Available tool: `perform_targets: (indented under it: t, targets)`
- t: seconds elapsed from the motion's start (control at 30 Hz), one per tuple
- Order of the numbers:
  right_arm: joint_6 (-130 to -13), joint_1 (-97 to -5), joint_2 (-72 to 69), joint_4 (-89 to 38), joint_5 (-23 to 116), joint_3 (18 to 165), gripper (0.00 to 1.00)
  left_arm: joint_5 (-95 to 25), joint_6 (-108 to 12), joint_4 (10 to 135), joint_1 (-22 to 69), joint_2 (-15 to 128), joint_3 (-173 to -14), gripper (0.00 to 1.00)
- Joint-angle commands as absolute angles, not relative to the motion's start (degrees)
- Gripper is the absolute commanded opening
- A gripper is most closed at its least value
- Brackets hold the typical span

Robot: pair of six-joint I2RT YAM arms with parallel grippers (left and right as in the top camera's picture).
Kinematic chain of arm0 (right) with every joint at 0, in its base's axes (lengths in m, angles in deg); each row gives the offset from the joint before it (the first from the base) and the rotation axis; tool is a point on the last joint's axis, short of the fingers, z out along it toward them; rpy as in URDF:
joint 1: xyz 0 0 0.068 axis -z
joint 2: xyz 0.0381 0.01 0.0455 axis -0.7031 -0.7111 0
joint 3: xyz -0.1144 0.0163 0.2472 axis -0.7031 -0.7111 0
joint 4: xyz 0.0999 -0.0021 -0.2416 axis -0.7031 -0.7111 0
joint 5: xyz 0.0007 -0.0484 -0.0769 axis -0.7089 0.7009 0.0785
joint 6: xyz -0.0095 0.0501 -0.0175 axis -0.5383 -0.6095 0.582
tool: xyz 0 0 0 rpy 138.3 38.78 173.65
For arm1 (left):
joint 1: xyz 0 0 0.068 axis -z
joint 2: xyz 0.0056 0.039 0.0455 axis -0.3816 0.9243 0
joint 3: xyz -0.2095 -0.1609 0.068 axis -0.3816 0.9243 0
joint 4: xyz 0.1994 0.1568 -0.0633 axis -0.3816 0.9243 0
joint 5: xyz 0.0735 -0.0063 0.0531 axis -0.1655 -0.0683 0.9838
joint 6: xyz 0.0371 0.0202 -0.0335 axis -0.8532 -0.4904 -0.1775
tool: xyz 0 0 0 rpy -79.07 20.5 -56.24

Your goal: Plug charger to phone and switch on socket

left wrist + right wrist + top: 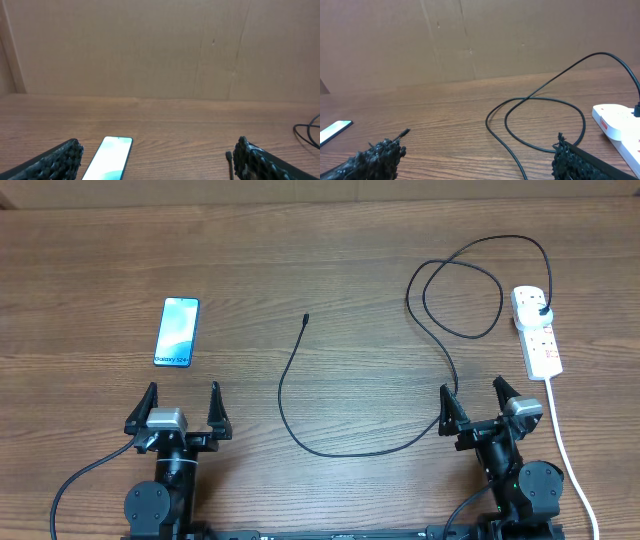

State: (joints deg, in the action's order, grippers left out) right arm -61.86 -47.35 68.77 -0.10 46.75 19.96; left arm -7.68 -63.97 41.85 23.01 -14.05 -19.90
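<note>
Black thin charger cable (281, 390) sits plugged into the white power strip (537, 330) far right, yet its tip lies mid wooden table (350, 240), well apart from the slim blue-screened phone (177, 332), so joining and switching look left to do, left gripper (182, 392) and right gripper (471, 388) both spread wide, empty.

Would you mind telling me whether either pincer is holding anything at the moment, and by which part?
Nothing is held: the left pincer and the right pincer are both open and empty.

wood-grain table (330, 260); backdrop (150, 45) seemingly cardboard
</note>
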Motion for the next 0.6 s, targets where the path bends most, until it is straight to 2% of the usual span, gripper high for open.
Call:
perform_targets:
  t: [0.0, 0.4, 0.57]
  targets:
    - [-61.8, -47.6, 69.3, 0.1, 46.6, 19.6, 1.00, -6.9, -64.4, 41.8, 22.4, -14.0, -22.0, 1.00]
    - [-61.8, -47.6, 69.3, 0.1, 46.6, 19.6, 1.00, -7.0, -64.4, 41.8, 22.4, 1.3, -31.3, 1.00]
    - [-61.8, -47.6, 69.3, 0.1, 46.6, 19.6, 1.00, -7.3, -64.5, 45.9, 22.4, 10.6, -39.7, 0.99]
